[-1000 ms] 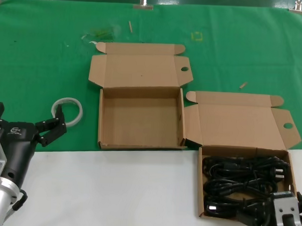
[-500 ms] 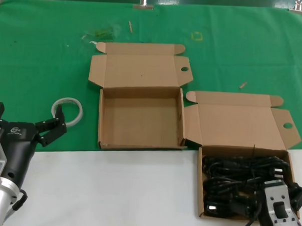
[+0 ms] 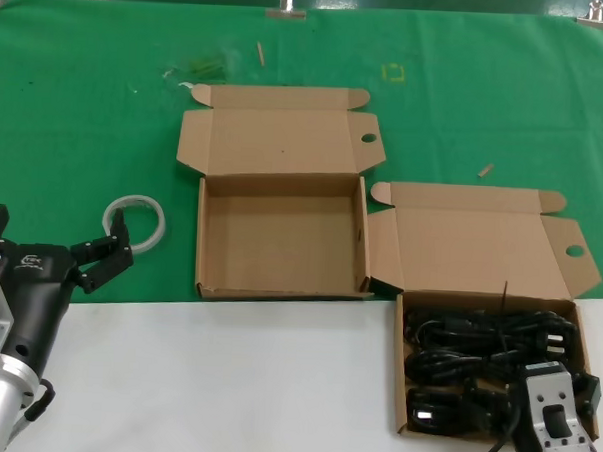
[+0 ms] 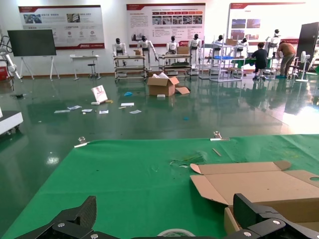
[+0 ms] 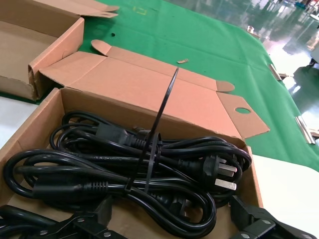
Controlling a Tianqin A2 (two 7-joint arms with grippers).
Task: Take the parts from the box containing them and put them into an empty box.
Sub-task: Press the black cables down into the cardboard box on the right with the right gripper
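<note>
The box containing them (image 3: 401, 376) stands at the right front with its lid folded back. In it lie the parts (image 3: 482, 344), black power cords coiled in bundles (image 5: 124, 172); a cable tie tail (image 5: 168, 99) sticks up. My right gripper (image 3: 530, 392) hangs low over the near end of that box, open, its fingers (image 5: 249, 214) either side of a cord loop without gripping it. The empty box (image 3: 281, 247) sits open in the middle, its side wall (image 5: 55, 47) left of the cord box. Parked at the left front, my left gripper (image 3: 56, 237) is open and holds nothing.
A clear tape ring (image 3: 135, 222) lies on the green cloth just ahead of the left gripper (image 4: 167, 221). Small scraps (image 3: 200, 67) lie near the cloth's far edge. The white table surface (image 3: 225, 383) runs along the front.
My right gripper has moved forward and a little left, farther over the cords in the box. The left arm and both boxes have stayed still.
</note>
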